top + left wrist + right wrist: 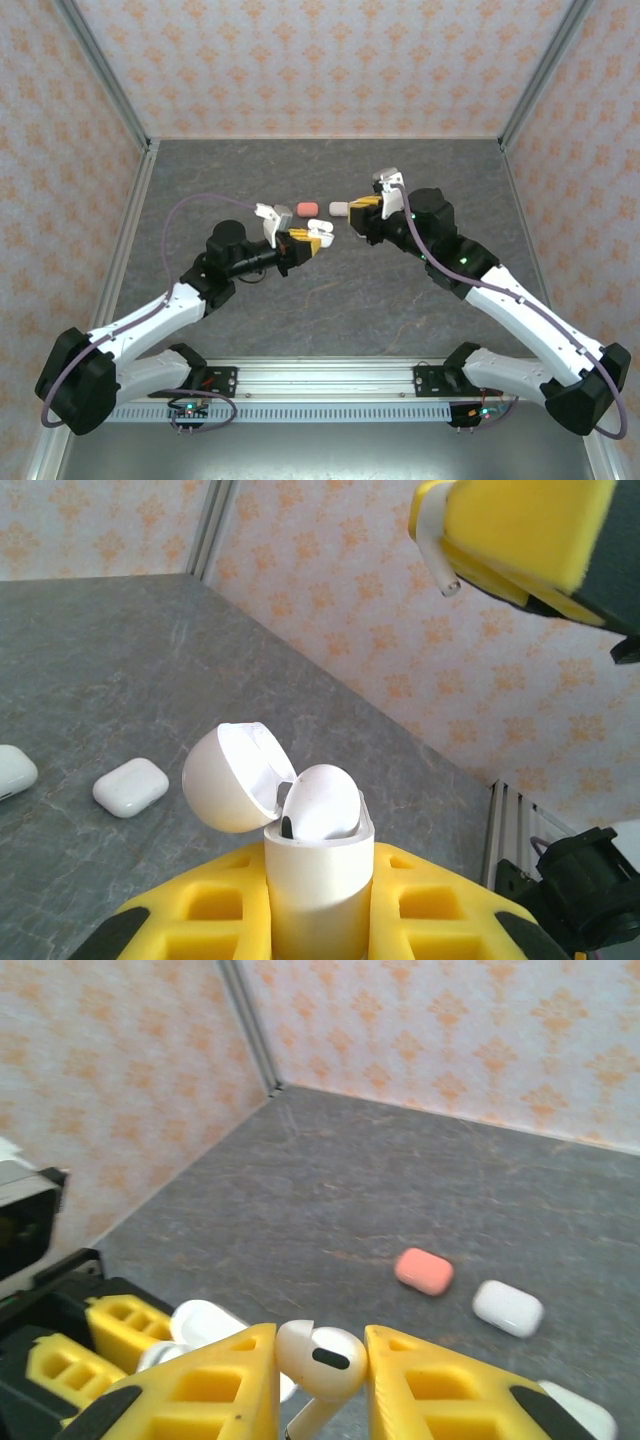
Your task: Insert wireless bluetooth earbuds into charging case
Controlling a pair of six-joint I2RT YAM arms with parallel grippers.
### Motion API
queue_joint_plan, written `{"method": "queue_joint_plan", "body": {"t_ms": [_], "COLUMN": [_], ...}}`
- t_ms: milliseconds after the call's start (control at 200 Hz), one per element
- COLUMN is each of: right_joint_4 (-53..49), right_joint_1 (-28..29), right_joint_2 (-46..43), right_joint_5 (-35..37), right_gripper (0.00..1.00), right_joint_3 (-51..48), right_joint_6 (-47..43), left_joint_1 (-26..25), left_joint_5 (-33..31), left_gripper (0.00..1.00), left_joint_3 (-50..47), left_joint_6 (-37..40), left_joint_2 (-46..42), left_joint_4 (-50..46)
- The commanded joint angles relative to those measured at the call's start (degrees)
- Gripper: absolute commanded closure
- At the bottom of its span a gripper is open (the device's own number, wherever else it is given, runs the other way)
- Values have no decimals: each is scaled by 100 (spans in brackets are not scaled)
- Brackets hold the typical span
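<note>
Two grippers meet mid-picture: the left gripper [308,240] clamps tight around an open white plastic charging case [318,880], the right gripper [360,208] pinches a small white stemmed earbud [322,1358], which I think next needs lining up stem-down over the case.

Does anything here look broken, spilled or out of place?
Nothing stands out: the left gripper holds an open case, the right gripper an earbud; a pink case and white case lie closed.

Around me, floral-patterned walls [320,60] are enclosing the grey marbled table [330,290] on three sides, and metal posts [106,70] are rising at its two far corners.
</note>
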Motion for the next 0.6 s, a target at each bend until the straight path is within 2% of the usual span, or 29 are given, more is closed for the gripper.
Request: {"method": "queue_joint_plan", "body": {"t_ms": [0, 596], "right_joint_4": [592, 587], "right_joint_1": [107, 268], "right_joint_2": [33, 537], "right_joint_5": [-418, -432], "right_gripper": [75, 75], "right_joint_3": [-156, -243], "right_joint_6": [53, 126], "left_joint_1": [-71, -108], "left_joint_5": [34, -13], "left_gripper": [100, 100], "left_joint_3": [256, 307], "left_joint_6": [-141, -208], "left_joint_2": [20, 80], "left_joint_4": [473, 570]}}
